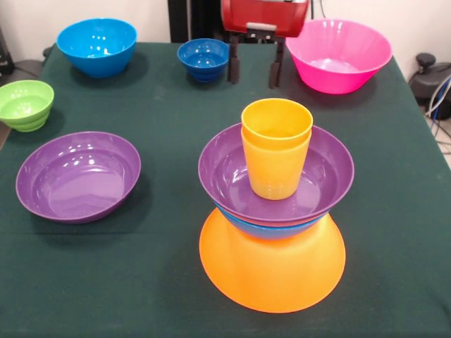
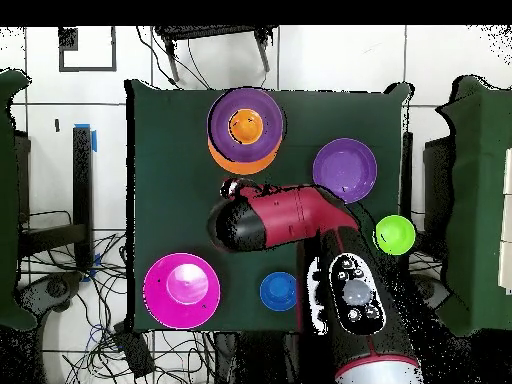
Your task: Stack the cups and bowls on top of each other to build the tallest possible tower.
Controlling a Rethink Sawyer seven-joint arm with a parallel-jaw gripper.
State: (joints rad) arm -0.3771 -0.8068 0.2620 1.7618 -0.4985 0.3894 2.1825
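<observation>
The bench [image 1: 169,282] carries the tower [image 1: 275,211]: an upturned yellow-orange bowl [image 1: 271,271], a blue bowl [image 1: 271,227], a purple bowl [image 1: 328,165] and nested cups [image 1: 276,144] upright on top. The pink bowl [image 1: 338,56] sits far back. The fingers [image 1: 255,62] hang apart, empty, beside the small dark blue bowl [image 1: 203,58].

Front view faces the robot low across the table [image 1: 169,91]; overhead looks straight down, sharing the tower [image 1: 273,232].

Cups [image 1: 276,146] nested in tower's [image 1: 273,232] top bowl; gripper [image 1: 255,60] behind.
</observation>
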